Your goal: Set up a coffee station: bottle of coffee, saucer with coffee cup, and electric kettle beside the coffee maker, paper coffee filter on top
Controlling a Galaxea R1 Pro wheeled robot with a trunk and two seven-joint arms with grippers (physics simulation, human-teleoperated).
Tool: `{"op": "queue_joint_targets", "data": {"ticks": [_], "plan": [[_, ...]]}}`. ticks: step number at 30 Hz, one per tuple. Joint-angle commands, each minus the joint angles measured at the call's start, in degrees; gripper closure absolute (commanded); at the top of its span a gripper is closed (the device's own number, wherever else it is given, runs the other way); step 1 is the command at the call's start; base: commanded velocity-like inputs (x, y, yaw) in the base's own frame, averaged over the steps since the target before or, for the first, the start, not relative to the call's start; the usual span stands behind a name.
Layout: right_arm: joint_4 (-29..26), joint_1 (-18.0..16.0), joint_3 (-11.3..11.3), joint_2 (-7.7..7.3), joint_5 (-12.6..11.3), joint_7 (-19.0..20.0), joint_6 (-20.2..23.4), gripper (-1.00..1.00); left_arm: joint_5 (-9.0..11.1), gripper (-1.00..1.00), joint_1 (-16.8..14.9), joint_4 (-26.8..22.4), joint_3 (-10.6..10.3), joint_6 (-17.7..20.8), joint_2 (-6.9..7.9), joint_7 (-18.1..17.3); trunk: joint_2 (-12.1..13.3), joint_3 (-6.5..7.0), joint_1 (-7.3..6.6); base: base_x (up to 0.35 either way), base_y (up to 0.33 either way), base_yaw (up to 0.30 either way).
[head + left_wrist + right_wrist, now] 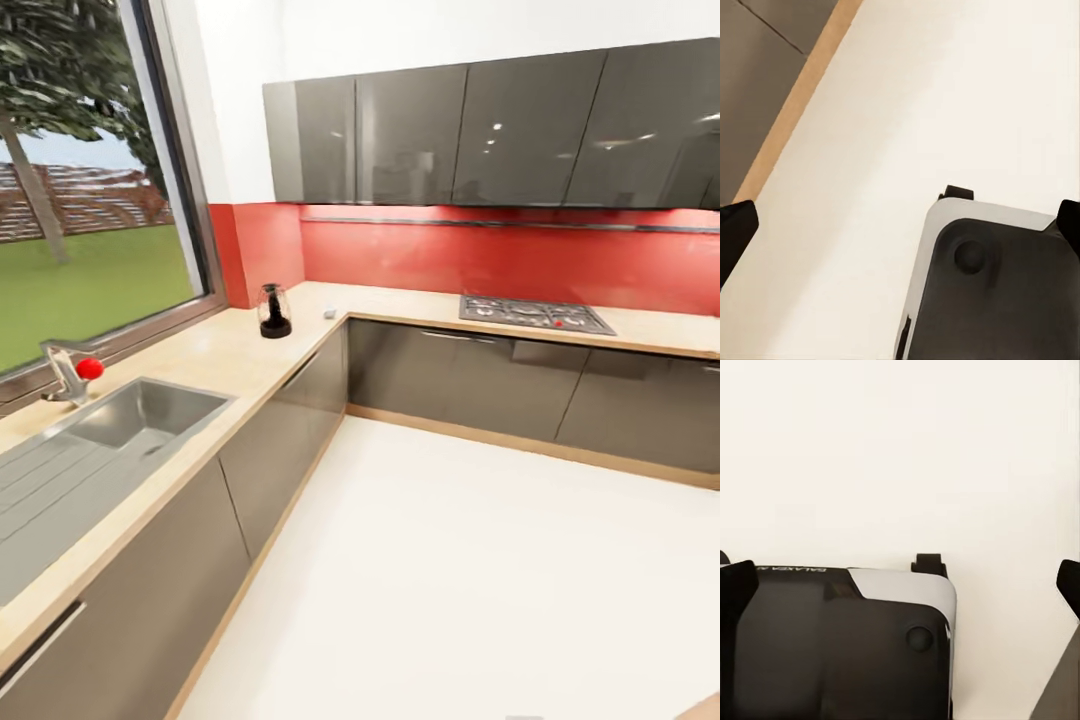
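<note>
The coffee maker [273, 311] is seen upright on the counter [210, 355], near its inner corner by the window, well ahead of the robot and toward its left arm's side. In the wrist views both grippers hang over the floor [450, 580]; fingertips [735, 232] are set wide apart, holding nothing.

A home kitchen; sink [130, 415], hob [535, 314], glossy wall cabinets [500, 130].
</note>
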Motion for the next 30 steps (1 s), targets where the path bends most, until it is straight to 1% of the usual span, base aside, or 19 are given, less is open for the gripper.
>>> {"op": "queue_joint_targets", "data": {"ticks": [1, 11, 16, 30], "plan": [[-0.1, -0.1, 0.5, -0.05, -0.5, 0.1, 0.2, -1.00, 0.3, -1.00, 0.0, 0.0, -0.5, -0.2, 0.02, 0.3, -0.1, -0.13, 0.06, 0.288, -0.154, -0.279], [-0.1, -0.1, 0.5, -0.11, -0.2, 0.1, 0.3, -1.00, 0.3, -1.00, 0.0, 0.0, -0.5, -0.2, 0.06, 0.3, -0.1, -0.13, 0.06, 0.288, -0.151, -0.280], [-0.2, -0.1, 0.5, -0.11, -0.2, 0.1, 0.3, -1.00, 0.5, -1.00, 0.0, 0.0, -0.5, -0.2, 0.16, 0.4, -0.1, -0.13, 0.06, 0.313, -0.064, -0.216], [-0.2, 0.0, 0.6, -0.12, 0.0, 0.2, 0.2, -1.00, 0.4, -1.00, 0.0, 0.0, -0.5, -0.3, 0.14, 0.4, -0.1, -0.13, 0.06, 0.334, -0.004, -0.022]]}}
